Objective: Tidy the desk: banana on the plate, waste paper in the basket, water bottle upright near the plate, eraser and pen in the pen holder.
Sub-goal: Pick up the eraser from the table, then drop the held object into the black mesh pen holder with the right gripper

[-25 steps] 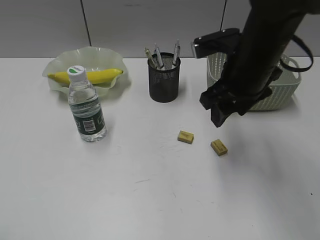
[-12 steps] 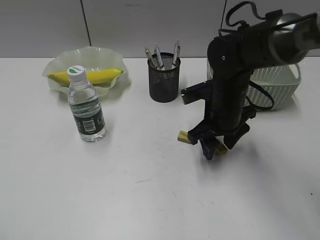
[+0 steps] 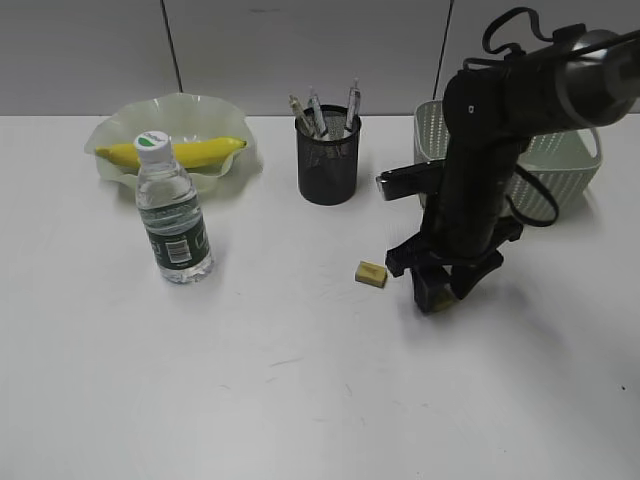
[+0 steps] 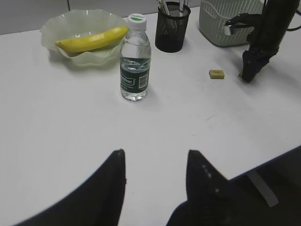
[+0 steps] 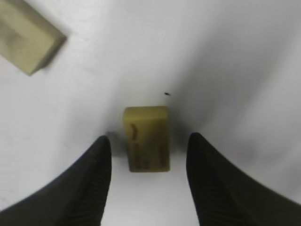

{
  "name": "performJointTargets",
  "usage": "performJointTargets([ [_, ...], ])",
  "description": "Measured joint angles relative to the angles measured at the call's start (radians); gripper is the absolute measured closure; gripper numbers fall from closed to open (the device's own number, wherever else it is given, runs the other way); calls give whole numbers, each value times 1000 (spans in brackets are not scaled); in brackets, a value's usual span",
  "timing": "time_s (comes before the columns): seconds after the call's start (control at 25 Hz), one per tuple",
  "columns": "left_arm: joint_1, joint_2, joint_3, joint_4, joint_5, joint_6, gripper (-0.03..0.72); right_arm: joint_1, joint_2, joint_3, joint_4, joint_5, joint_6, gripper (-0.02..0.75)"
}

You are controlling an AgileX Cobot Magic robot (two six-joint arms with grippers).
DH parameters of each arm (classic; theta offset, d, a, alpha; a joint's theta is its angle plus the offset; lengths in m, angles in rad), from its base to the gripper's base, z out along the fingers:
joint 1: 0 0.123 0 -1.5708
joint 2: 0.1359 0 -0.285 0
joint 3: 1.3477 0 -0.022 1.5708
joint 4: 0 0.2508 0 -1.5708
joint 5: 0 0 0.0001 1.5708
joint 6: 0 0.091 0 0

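Observation:
Two tan erasers lie on the white desk (image 3: 300, 400). One eraser (image 5: 146, 138) sits between the open fingers of my right gripper (image 5: 148, 141), which is lowered to the desk (image 3: 437, 295). The other eraser (image 3: 371, 274) lies just to the left and also shows in the right wrist view (image 5: 27, 40). The black mesh pen holder (image 3: 328, 158) holds several pens. The banana (image 3: 180, 153) lies in the green plate (image 3: 120, 130). The water bottle (image 3: 173, 212) stands upright in front of the plate. My left gripper (image 4: 155, 157) is open and empty over the near desk. No waste paper is visible.
The sage-green basket (image 3: 575, 160) stands at the back right, behind my right arm (image 3: 490, 150). A grey wall runs along the desk's far edge. The desk's front edge shows in the left wrist view (image 4: 263, 162).
My right arm has come down from above the basket's front to the desk and its open fingers now straddle the right-hand eraser. Nothing else has moved.

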Motion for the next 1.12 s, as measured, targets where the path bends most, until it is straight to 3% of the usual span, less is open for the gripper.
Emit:
performJointTargets([
  [0.16, 0, 0, 0, 0, 0, 0, 367, 0, 0, 0, 46, -5, -26, 357],
  [0.4, 0, 0, 0, 0, 0, 0, 367, 0, 0, -2, 33, -10, -31, 535],
  [0.76, 0, 0, 0, 0, 0, 0, 367, 0, -24, -2, -9, 14, -32, 537],
  [1.12, 0, 0, 0, 0, 0, 0, 367, 0, -286, -2, -14, -39, -35, 537],
])
